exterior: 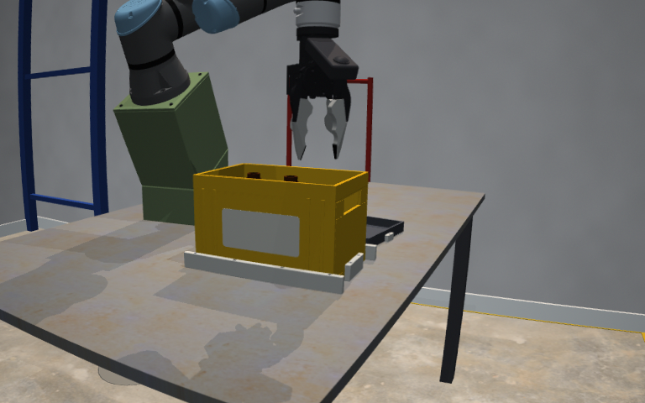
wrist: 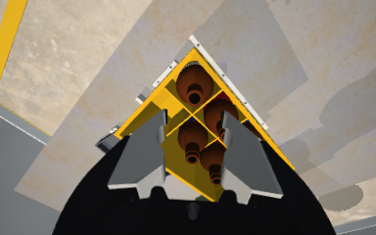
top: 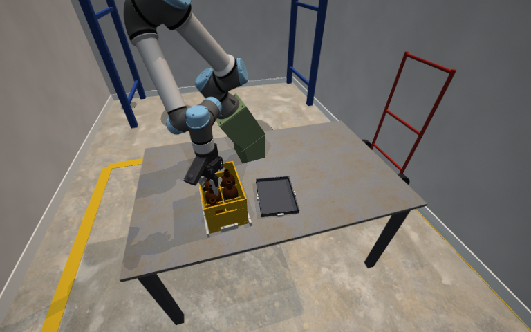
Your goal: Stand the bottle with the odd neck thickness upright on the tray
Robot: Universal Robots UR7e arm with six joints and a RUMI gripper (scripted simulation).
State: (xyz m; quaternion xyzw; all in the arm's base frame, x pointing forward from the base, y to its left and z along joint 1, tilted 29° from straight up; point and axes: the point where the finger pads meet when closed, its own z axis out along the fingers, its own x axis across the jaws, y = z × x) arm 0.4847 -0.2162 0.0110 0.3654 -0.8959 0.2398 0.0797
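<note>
The yellow crate (top: 236, 215) (exterior: 209, 223) (wrist: 168, 100) stands upright, with several brown bottles in its compartments. In the wrist view one bottle (wrist: 193, 78) is in the far corner, one (wrist: 192, 137) shows between the fingers, and others (wrist: 220, 114) (wrist: 211, 159) are partly behind the right finger. A fifth is mostly hidden at the right wall. No neck difference is clear. My gripper (exterior: 318, 153) (wrist: 194, 111) is partly open and empty, its fingertips above the crate's rim. The dark tray (top: 276, 196) (exterior: 378, 229) holds no bottle.
White stop strips (top: 229, 226) (exterior: 264, 271) stand along the crate's base. Small light brackets (top: 280, 214) sit around the tray, which lies to the right of the crate in the top view. The green arm base (top: 244, 133) (exterior: 166, 142) stands behind.
</note>
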